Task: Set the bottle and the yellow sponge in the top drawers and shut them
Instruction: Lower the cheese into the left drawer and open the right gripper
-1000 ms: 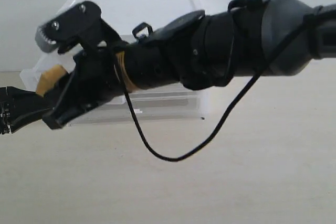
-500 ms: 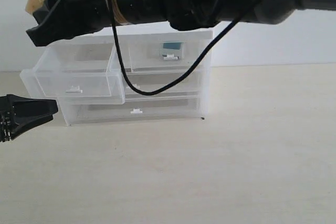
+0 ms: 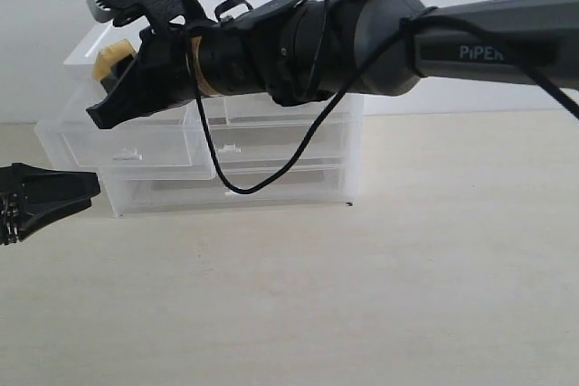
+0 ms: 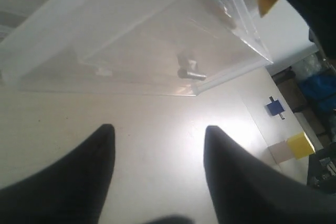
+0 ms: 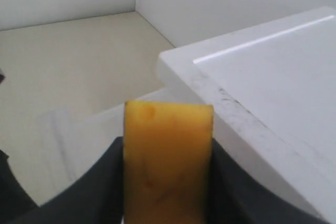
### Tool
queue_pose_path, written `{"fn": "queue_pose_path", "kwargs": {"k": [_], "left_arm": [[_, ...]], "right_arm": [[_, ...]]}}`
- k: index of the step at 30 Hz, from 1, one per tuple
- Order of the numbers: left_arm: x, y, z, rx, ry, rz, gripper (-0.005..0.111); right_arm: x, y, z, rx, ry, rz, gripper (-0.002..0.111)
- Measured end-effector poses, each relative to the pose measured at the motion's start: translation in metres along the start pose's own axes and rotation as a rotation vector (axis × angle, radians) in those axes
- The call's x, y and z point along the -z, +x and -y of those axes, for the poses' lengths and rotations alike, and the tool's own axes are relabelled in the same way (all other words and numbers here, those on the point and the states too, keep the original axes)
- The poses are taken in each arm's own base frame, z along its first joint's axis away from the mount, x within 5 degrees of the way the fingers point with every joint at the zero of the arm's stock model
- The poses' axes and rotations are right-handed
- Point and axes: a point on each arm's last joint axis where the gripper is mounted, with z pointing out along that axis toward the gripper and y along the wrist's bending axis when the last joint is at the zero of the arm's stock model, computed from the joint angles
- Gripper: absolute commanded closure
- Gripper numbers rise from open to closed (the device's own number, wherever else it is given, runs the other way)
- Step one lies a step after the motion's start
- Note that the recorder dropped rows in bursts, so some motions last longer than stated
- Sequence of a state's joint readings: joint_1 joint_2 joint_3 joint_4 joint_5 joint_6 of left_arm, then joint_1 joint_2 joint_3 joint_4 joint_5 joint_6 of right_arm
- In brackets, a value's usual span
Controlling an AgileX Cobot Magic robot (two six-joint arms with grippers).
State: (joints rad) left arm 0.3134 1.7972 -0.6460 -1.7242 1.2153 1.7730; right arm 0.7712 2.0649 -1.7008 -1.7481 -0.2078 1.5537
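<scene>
My right gripper (image 3: 105, 88) reaches across from the right and is shut on the yellow sponge (image 3: 110, 58), which fills the gap between both black fingers (image 5: 112, 174). The sponge (image 5: 168, 156) hangs above the left top drawer (image 3: 127, 140), which stands pulled out of the clear cabinet (image 3: 289, 189). The right arm covers the right top drawer and the bottle is hidden behind it. My left gripper (image 3: 63, 194) hangs above the table at the far left, in front of the cabinet. It is open (image 4: 157, 132) and holds nothing.
A black cable (image 3: 237, 185) loops down from the right arm in front of the lower drawers. The cabinet's white top (image 5: 273, 72) lies beside the sponge. Past the table edge sit a blue block (image 4: 275, 107) and a yellow block (image 4: 300, 144).
The right arm lifted the sponge from in front of the cabinet up above it, then lowered it a little over the open left top drawer. The left gripper has stayed put.
</scene>
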Motion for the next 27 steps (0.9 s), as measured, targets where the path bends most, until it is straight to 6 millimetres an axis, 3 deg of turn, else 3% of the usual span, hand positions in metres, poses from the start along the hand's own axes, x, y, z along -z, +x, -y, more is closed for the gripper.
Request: {"fn": "queue_pose_path", "kwargs": {"k": [1, 3, 4, 6, 7, 13, 21, 24, 27], "left_arm": [[0.0, 0.0, 0.0, 0.0, -0.002, 0.0, 0.058], [0.0, 0.0, 0.0, 0.0, -0.002, 0.0, 0.058], [0.0, 0.0, 0.0, 0.0, -0.002, 0.0, 0.058], [0.0, 0.0, 0.0, -0.001, -0.002, -0.002, 0.058], [0.0, 0.0, 0.0, -0.001, -0.002, -0.002, 0.058], [0.0, 0.0, 0.0, 0.0, -0.002, 0.0, 0.058], [-0.003, 0.001, 0.002, -0.002, 0.007, -0.008, 0.058], [-0.012, 0.004, 0.008, -0.009, 0.03, -0.031, 0.058], [-0.021, 0.008, 0.015, -0.019, 0.059, -0.062, 0.058]], "right_arm": [[-0.001, 0.003, 0.003, -0.002, 0.024, -0.006, 0.107], [-0.003, 0.005, 0.005, -0.009, 0.037, -0.011, 0.093], [-0.003, 0.005, 0.005, -0.017, 0.037, -0.011, 0.075], [-0.003, 0.005, 0.005, -0.033, 0.037, -0.01, 0.058], [-0.003, 0.005, 0.005, -0.04, 0.035, -0.01, 0.055], [-0.001, 0.001, 0.002, -0.077, 0.0, -0.002, 0.056], [0.041, -0.039, 0.008, -0.121, 0.023, 0.088, 0.056], [0.054, -0.032, 0.017, -0.134, 0.047, 0.065, 0.056], [0.07, -0.011, 0.031, -0.163, 0.074, 0.007, 0.056]]}}
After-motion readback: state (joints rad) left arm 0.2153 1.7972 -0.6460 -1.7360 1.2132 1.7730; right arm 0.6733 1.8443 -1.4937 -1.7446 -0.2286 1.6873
